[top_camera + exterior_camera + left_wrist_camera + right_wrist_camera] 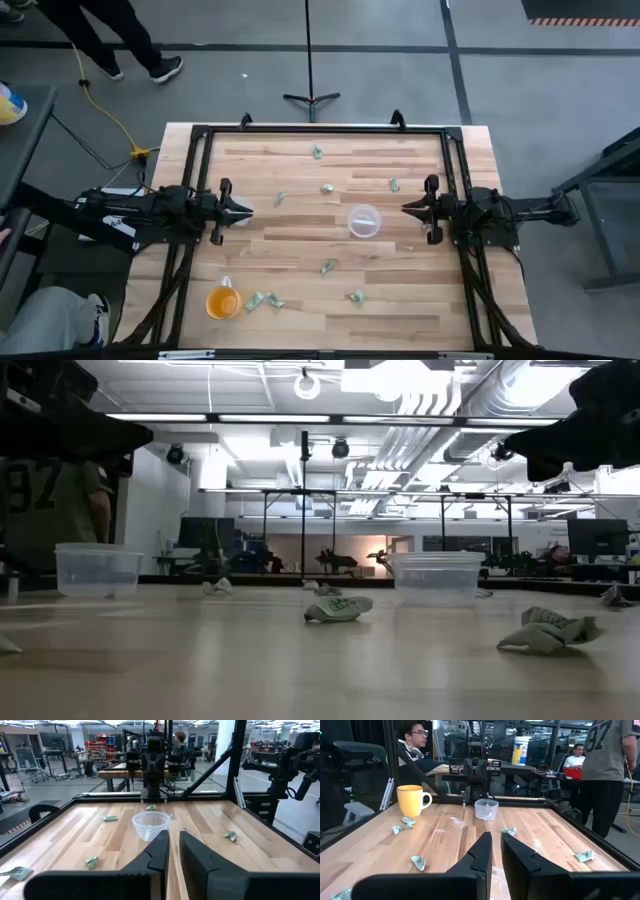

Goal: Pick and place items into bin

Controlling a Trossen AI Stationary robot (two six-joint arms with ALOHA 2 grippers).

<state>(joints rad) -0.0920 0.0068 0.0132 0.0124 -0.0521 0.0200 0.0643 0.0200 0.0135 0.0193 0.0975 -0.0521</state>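
High view: left gripper and right gripper jaws nearly together, empty; clear bin between them, scraps scattered on desk.

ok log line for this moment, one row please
left gripper: left table edge, nearly shut, holding nothing | right gripper: right edge, nearly shut, holding nothing | clear bin: centre-right, looks empty | scraps: scattered on table | orange cup: front-left
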